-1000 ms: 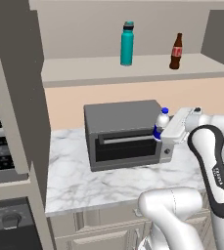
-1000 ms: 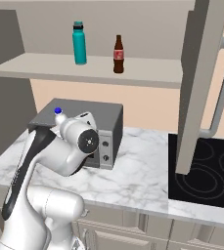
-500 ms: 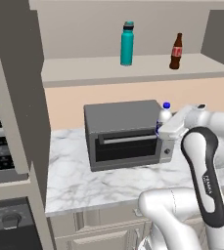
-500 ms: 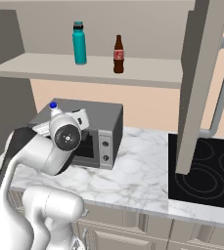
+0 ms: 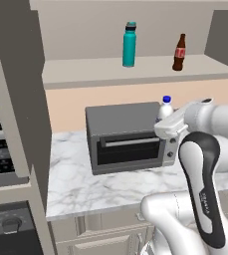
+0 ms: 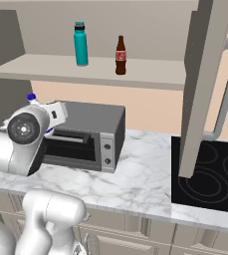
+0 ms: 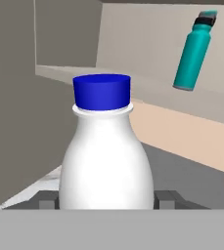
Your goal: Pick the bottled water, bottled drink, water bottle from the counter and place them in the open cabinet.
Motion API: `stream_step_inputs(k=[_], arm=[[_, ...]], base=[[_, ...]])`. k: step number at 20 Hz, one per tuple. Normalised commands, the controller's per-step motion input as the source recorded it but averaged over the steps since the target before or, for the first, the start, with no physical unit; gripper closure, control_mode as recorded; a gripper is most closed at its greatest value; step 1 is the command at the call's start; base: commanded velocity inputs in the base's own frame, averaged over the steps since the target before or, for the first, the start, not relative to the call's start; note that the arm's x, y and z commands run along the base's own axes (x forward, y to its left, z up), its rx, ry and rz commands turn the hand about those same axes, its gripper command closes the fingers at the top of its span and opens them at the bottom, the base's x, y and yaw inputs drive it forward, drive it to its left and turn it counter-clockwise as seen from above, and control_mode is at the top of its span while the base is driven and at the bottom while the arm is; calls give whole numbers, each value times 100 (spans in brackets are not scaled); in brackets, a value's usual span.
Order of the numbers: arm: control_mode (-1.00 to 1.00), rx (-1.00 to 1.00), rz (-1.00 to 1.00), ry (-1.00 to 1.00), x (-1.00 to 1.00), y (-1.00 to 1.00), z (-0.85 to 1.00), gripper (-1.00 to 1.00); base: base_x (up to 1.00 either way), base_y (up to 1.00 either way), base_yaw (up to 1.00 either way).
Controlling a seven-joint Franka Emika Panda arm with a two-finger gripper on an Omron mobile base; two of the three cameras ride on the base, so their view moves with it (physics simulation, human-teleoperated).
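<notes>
Standing on open cabinet [image 5: 85, 74] shelf: water bottle [image 5: 129, 44] and bottled drink [image 5: 179, 53], apart, both upright. Bottled water [image 7: 106, 151], white w/ blue cap, is gripped betw. gripper [image 7: 105, 199] fingers, partly closed on its body, lifted beside toaster oven [image 5: 125, 137] above counter [image 5: 95, 187].

white blue-capped bottled water [image 7: 106, 161] upright in gripper; water bottle [image 5: 129, 45], bottled drink [image 5: 179, 53] on open cabinet [image 5: 95, 73] shelf
</notes>
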Motion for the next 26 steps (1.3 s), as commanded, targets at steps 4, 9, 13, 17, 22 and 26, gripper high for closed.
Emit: stream_step_inputs(k=[4, 9, 13, 17, 22, 26], arm=[[-100, 0, -5, 0, -62, 14, 42, 100], [-100, 0, -4, -10, -48, 13, 43, 100], [-100, 0, -4, -9, -39, 19, 52, 100], [-100, 0, -4, -5, -9, 24, 61, 100], [-100, 0, -1, 0, 11, 21, 60, 100], [-100, 3, 0, 0, 20, 6, 38, 100]], base=[[0, 0, 0], [0, 0, 0], [0, 0, 0], [0, 0, 0], [0, 0, 0], [0, 0, 0]])
